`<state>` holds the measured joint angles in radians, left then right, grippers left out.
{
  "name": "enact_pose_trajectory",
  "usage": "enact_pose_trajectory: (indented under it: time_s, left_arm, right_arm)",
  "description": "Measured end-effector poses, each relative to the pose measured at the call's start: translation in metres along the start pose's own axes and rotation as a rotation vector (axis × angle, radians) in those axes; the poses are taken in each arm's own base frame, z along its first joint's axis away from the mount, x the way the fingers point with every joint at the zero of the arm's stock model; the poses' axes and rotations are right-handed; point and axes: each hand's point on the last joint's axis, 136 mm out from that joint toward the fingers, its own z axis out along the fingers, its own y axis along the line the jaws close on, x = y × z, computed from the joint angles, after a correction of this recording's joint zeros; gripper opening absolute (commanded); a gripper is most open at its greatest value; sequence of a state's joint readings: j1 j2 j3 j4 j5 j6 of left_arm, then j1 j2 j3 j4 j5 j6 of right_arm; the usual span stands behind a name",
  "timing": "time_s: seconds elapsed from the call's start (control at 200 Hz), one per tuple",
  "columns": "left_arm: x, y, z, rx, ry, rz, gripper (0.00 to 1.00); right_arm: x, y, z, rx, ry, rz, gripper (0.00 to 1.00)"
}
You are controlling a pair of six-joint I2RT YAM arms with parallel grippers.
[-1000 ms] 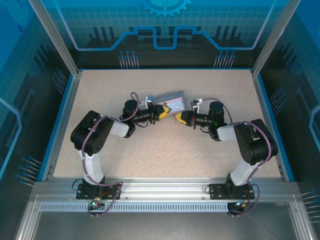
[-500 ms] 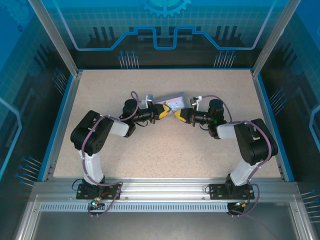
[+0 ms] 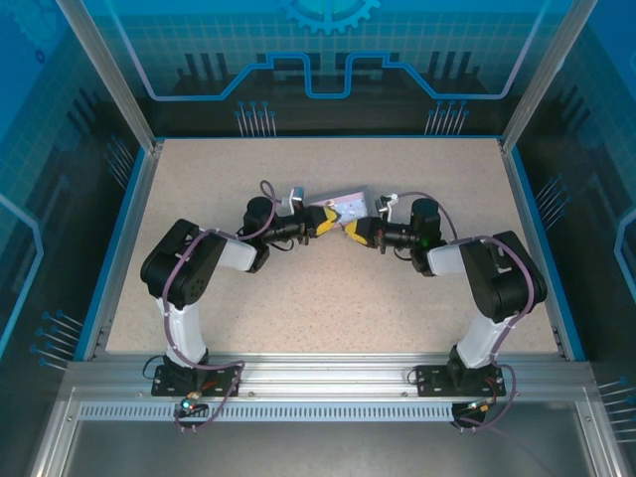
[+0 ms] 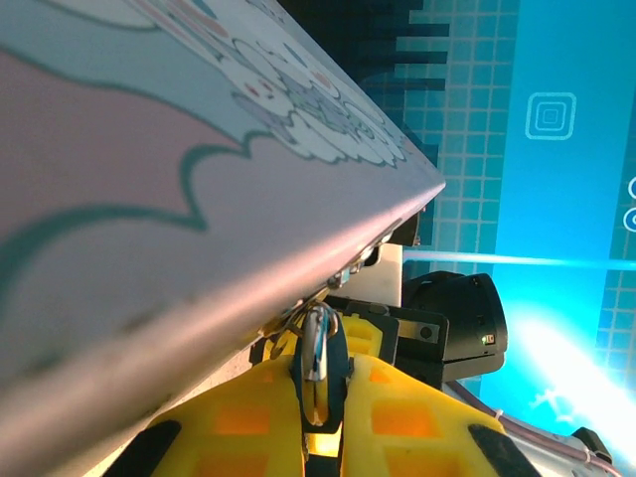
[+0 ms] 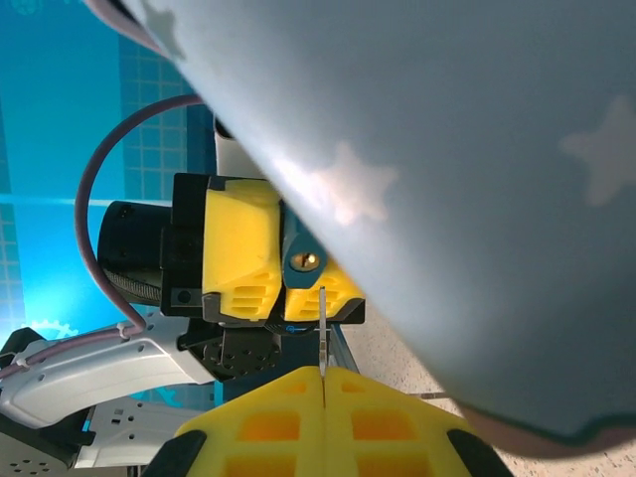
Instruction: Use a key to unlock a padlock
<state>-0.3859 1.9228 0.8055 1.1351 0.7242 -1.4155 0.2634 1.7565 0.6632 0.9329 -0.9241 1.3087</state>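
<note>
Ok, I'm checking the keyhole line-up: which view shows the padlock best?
Right wrist: the padlock faces it keyhole-on, beyond the key. Left wrist catches its metal edge pinched in the left gripper; from top external it is too small to tell.

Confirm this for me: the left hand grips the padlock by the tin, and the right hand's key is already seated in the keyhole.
Not seated. In the right wrist view the key, pinched in the right hand, ends just short of the padlock; its brass keyhole shows uncovered. The rest holds: the left hand grips the padlock by the tin.
</note>
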Motion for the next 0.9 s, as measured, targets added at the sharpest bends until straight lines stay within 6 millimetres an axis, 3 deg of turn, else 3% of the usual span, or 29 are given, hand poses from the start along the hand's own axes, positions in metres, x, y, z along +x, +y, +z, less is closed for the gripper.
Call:
enact_pose_trajectory:
  time_s: [0.9]
  left_arm:
    - [-0.0001, 0.0015, 0.0014, 0.010, 0.007, 0.010, 0.00]
  right_arm:
    - [-0.0018, 0.0082, -0.0009, -0.010, -0.004, -0.017, 0.00]
